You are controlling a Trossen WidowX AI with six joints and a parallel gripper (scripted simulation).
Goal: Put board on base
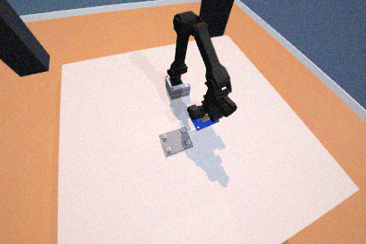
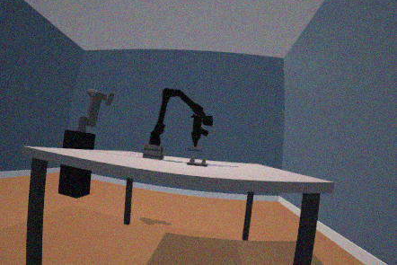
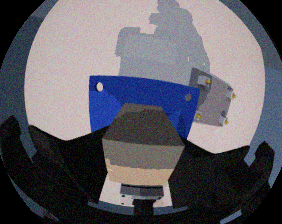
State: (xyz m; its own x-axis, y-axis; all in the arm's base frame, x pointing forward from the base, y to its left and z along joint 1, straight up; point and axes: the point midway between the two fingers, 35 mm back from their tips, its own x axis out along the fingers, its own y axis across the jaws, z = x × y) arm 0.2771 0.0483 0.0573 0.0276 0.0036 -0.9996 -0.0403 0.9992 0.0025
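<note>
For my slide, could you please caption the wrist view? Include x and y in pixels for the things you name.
Gripper [image 3: 141, 128] holding the blue board [image 3: 142, 90] by its handle, grey base [image 3: 216, 100] beyond.

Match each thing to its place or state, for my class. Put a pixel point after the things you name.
1. blue board [image 1: 199, 126] [image 3: 137, 85]
2. gold pins
3. claw [image 1: 205, 117] [image 2: 195, 146] [image 3: 141, 128]
4. grey base [image 1: 175, 145] [image 2: 198, 164] [image 3: 218, 100]

A. on top of the posts
B. on the table, beneath four posts
C. held by its handle, off the base
D. shut on a handle

1-C; 2-A; 3-D; 4-B

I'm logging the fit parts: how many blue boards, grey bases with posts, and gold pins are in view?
Blue board: 1
Grey base with posts: 1
Gold pins: 4
Total: 6
</note>
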